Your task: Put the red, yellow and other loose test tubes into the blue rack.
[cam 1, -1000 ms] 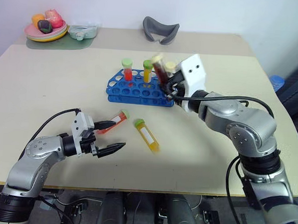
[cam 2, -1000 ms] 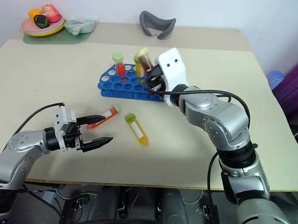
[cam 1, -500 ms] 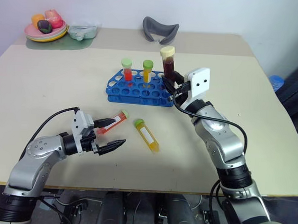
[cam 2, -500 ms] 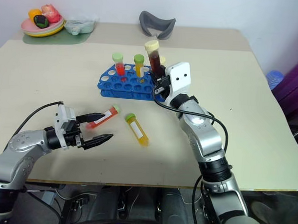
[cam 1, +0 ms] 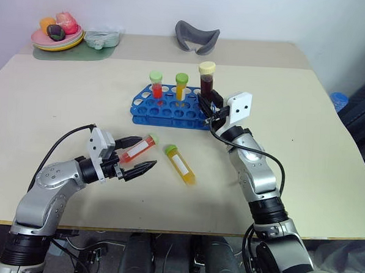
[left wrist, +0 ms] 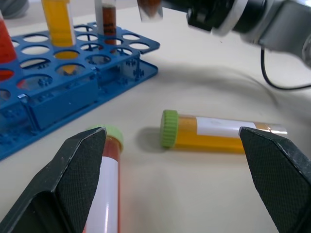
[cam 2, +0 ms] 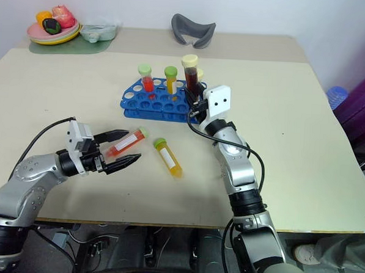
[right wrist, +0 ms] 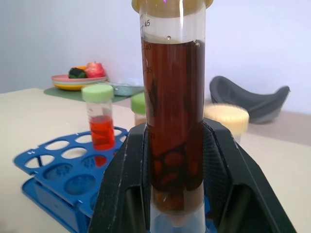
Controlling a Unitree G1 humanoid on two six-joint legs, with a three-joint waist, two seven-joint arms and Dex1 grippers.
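Since a second ago: right gripper (cam 1: 207, 103), pinching the upright dark brown tube (cam 1: 207, 83), lowered at the blue rack's (cam 1: 165, 110) right end. Beige tabletop (cam 1: 306, 118), near to far: left gripper (cam 1: 138, 155), fingers spread, at the lying red tube (cam 1: 139, 148); lying yellow tube (cam 1: 180, 164); mid-table rack holding upright tubes; fruit plate (cam 1: 56, 38), far-left corner.

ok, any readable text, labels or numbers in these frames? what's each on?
"45" and "40": graduation marks on the dark brown tube, held upright in the right claw.
White labels on the red tube and yellow tube lying on the table: no print legible.
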